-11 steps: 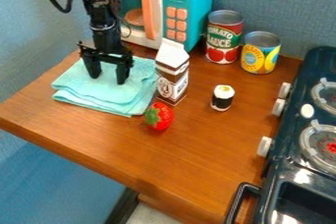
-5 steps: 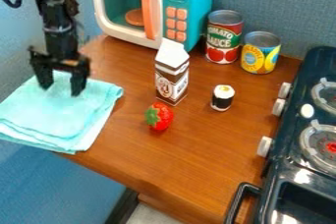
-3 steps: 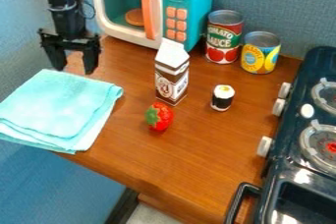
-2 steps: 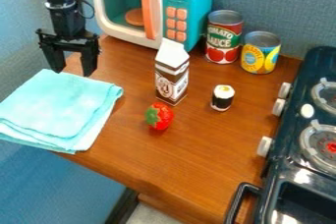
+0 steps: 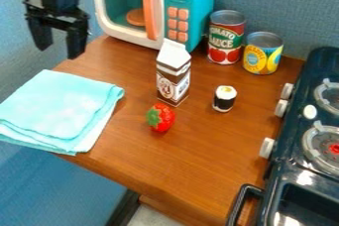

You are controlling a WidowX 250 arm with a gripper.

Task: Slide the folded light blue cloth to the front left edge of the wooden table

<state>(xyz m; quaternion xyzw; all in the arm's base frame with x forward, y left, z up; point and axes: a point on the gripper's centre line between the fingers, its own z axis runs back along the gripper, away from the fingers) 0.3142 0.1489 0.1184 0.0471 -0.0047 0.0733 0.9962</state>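
Note:
The black gripper (image 5: 59, 51) hangs open at the upper left, above the back left part of the table, with nothing between its fingers. Below it lies a folded light-teal cloth (image 5: 56, 108), apart from the gripper, at the table's left edge and partly over it. A brown and white milk carton (image 5: 173, 74) stands upright mid-table. In front of the carton lies a red strawberry (image 5: 163, 117) with green leaves, and to its right stands a sushi roll (image 5: 224, 98) with a black band.
A teal and white toy microwave (image 5: 189, 7) stands at the back. Right of it are a tomato can (image 5: 226, 37) and a yellow and blue can (image 5: 262, 53). A dark toy stove (image 5: 311, 136) with a handle (image 5: 245, 202) borders the right side of the wooden table (image 5: 179, 170).
The cloth has shifted left, away from the carton. My gripper moved left with it, let go, and rose; lately it went a little further up and left.

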